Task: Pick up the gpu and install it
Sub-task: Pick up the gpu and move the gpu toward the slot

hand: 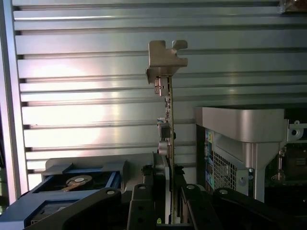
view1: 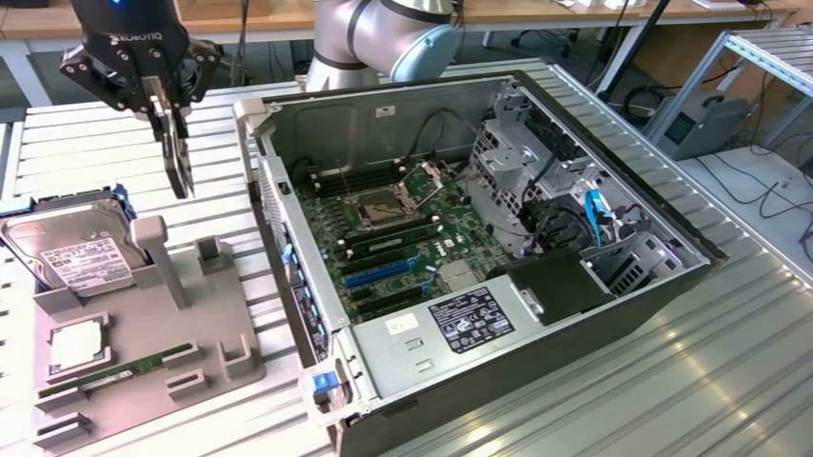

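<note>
Black card, the gpu (view1: 182, 167), is hanging edge-on from the gripper (view1: 166, 119), clear of everything below it. The claw is clenching on the card's upper edge. In the wrist view the fingers (hand: 160, 175) are pressing on both faces, and the silvery bracket (hand: 165, 60) is sticking out at the far end.

Position: in the exterior view the card is sitting toward 10 o'clock of the frame, over the slatted table (view1: 661, 381). It is hanging between the grey fixture tray (view1: 190, 324) and the open computer case (view1: 261, 124). From the card, the tray is lying at about 6 o'clock. The case wall is standing at about 3 o'clock, near but apart. Hard drive (view1: 76, 252) and memory stick (view1: 121, 373) are resting in the tray, untouched.

Step in hand (judgement): pick-up is looking done, and this is reading as the carry stage. Installation is not yet begun, as no card is standing in the blue slot (view1: 381, 273) on the motherboard (view1: 394, 238).

What the move ahead is calling for (judgement):
- clearing the case's upper rim;
- lining the card's contact edge along the slot, which is lying at roughly 4 o'clock from the card;
- facing the bracket toward the rear wall of the case.

Grip is looking narrow for a long card, so tilting under seating pressure is a risk worth watching.
</note>
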### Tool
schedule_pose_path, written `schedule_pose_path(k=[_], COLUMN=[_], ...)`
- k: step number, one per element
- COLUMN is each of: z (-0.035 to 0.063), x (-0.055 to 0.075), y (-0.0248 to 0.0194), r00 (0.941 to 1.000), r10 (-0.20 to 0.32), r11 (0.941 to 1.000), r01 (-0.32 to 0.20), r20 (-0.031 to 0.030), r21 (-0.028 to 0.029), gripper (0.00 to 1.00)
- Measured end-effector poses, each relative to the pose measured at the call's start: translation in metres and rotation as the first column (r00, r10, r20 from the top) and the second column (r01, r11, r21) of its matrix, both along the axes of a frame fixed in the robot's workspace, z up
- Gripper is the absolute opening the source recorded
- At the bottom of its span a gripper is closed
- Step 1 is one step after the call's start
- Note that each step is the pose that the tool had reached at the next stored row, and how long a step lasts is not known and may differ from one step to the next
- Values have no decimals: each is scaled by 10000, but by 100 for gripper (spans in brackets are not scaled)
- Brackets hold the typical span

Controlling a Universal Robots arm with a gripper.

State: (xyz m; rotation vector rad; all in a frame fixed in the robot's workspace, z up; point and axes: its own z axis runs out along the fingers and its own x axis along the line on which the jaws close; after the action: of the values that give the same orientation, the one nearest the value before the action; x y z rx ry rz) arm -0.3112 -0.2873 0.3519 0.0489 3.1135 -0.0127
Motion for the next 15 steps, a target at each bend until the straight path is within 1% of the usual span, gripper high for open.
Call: schedule_pose_path(k=[15], z=[0], x=[0], y=[82], r00=[10000], r10=[-1], r11=[10000], r01=[1], r20=[0], r21=[17], gripper=[27])
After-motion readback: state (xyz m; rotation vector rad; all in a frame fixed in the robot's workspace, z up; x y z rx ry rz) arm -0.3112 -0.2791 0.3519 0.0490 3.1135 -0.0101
